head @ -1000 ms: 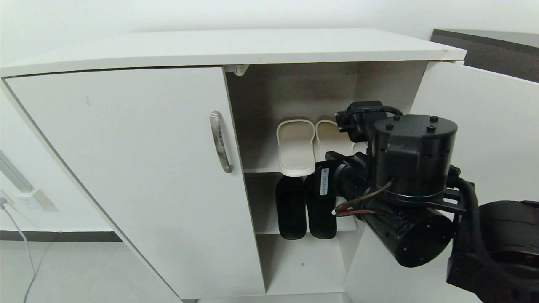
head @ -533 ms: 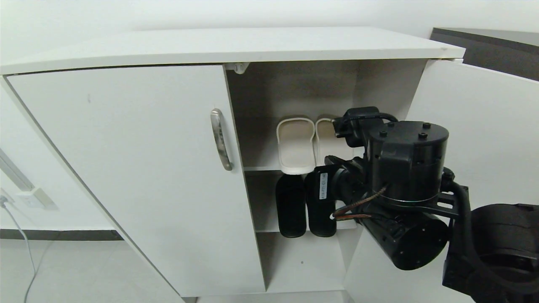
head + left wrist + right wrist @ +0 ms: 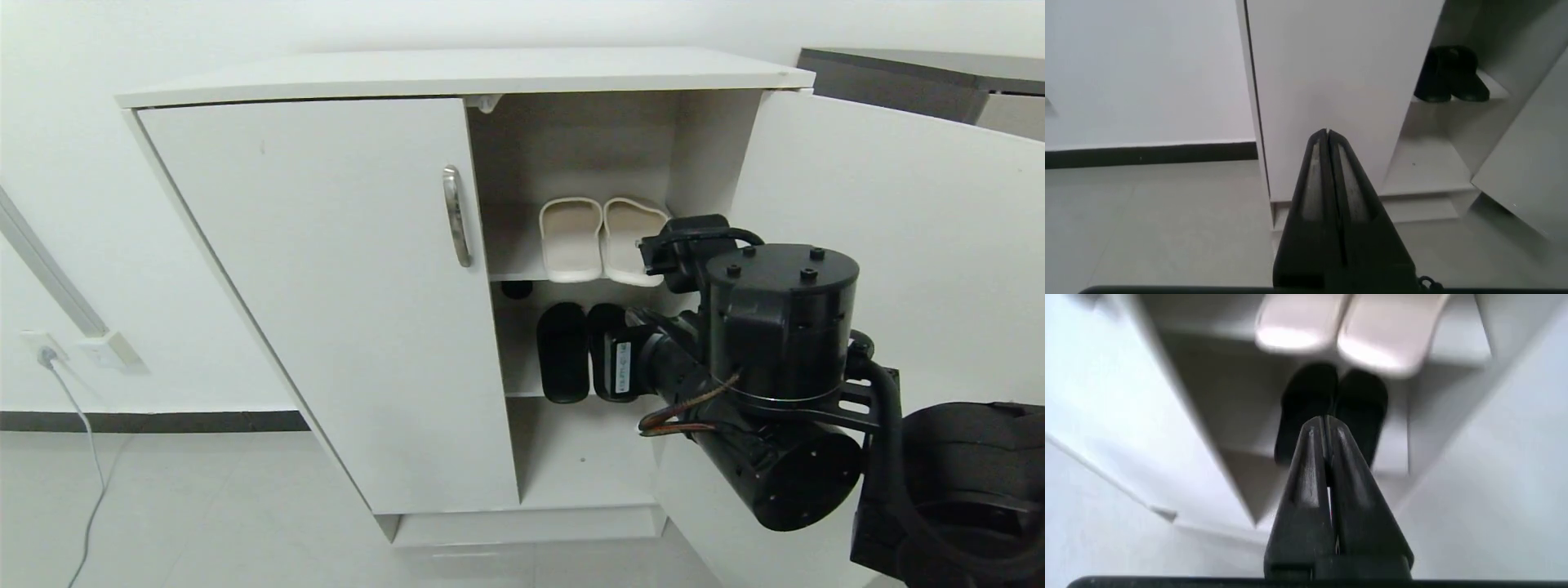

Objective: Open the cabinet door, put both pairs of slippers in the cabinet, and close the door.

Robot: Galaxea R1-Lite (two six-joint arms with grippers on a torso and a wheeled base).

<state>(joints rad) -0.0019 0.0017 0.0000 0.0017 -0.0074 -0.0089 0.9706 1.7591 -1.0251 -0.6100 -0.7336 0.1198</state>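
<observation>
The white cabinet (image 3: pixel 457 73) has its left door (image 3: pixel 343 286) closed and its right door (image 3: pixel 898 245) swung wide open. A white pair of slippers (image 3: pixel 600 238) lies on the upper shelf. A black pair of slippers (image 3: pixel 575 351) lies on the shelf below. My right arm (image 3: pixel 775 343) hangs in front of the opening, level with the black pair. In the right wrist view my right gripper (image 3: pixel 1328 425) is shut and empty, pointing at the black slippers (image 3: pixel 1331 400) under the white slippers (image 3: pixel 1347 322). My left gripper (image 3: pixel 1327 135) is shut and empty, low before the closed door (image 3: pixel 1339 73).
A metal handle (image 3: pixel 457 216) runs down the closed door's inner edge. The bottom compartment (image 3: pixel 584 457) is bare. A wall socket with a cable (image 3: pixel 45 355) sits at the left above the tiled floor (image 3: pixel 204 506). Grey furniture (image 3: pixel 914 77) stands behind the open door.
The head camera has drawn back, so the cabinet looks smaller and more floor shows. My right arm has come slightly away from the shelves. Both pairs of slippers stay where they were.
</observation>
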